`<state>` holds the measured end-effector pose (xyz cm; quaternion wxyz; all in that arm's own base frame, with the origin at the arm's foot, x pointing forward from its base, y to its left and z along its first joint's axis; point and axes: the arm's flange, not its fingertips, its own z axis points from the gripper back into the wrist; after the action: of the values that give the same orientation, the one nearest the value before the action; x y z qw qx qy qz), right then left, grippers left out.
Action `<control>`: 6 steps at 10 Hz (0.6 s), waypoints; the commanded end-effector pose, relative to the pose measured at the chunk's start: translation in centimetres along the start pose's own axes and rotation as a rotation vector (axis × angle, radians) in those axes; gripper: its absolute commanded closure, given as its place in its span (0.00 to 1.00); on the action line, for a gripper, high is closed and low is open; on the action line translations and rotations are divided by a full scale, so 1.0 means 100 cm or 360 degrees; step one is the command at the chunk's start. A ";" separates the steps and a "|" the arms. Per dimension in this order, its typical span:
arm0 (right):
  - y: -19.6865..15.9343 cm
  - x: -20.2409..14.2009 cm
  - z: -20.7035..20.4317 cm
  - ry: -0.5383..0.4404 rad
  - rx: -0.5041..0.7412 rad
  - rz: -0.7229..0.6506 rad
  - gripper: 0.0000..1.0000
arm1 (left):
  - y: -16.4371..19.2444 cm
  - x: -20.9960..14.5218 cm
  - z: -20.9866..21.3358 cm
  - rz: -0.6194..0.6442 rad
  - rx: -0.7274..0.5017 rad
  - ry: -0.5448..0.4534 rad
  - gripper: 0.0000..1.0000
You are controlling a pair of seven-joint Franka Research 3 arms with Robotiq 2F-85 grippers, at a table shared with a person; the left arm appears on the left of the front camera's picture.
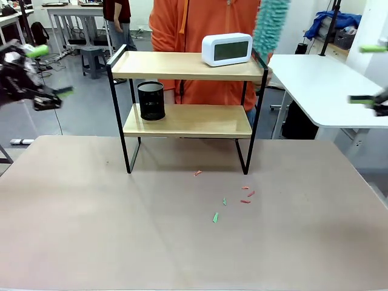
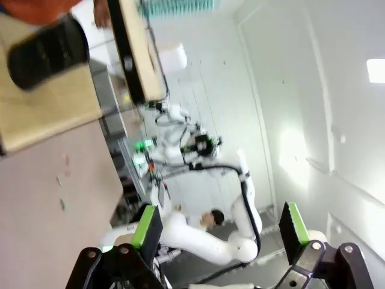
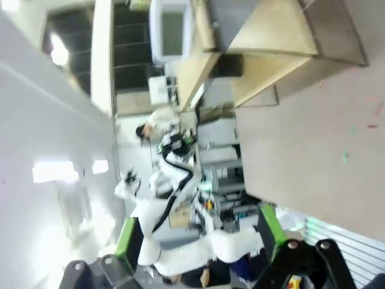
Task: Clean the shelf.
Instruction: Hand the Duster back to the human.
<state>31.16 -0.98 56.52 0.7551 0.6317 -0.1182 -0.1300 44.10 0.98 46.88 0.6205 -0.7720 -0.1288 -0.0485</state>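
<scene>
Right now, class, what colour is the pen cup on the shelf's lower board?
Black: the pen cup shows best in the front view.

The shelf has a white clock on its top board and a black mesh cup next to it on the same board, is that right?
Not quite. The white clock is on the top board of the shelf, but the black mesh cup stands on the lower board, at its left end. The front view shows this.
</scene>
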 end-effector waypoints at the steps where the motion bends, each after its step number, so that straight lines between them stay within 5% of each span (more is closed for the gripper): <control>1: -0.003 0.005 -0.071 0.0256 0.0223 0.0047 0.00 | 0.001 -0.018 -0.034 0.0013 0.0076 0.0171 0.00; 3: -0.017 -0.004 -0.120 0.0421 0.0250 0.0014 0.00 | 0.001 -0.015 -0.031 0.0024 0.0092 0.0244 0.00; 4: 0.005 -0.015 -0.084 0.0269 0.0179 0.0049 0.00 | 0.009 -0.020 -0.050 0.0039 0.0044 0.0202 0.00; 6: 0.005 -0.015 -0.084 0.0269 0.0179 0.0049 0.00 | 0.009 -0.020 -0.050 0.0039 0.0044 0.0202 0.00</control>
<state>33.23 8.31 54.72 0.7226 0.6865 -0.0646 -0.0483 42.77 -4.25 46.52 0.6463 -0.7538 -0.0736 -0.0929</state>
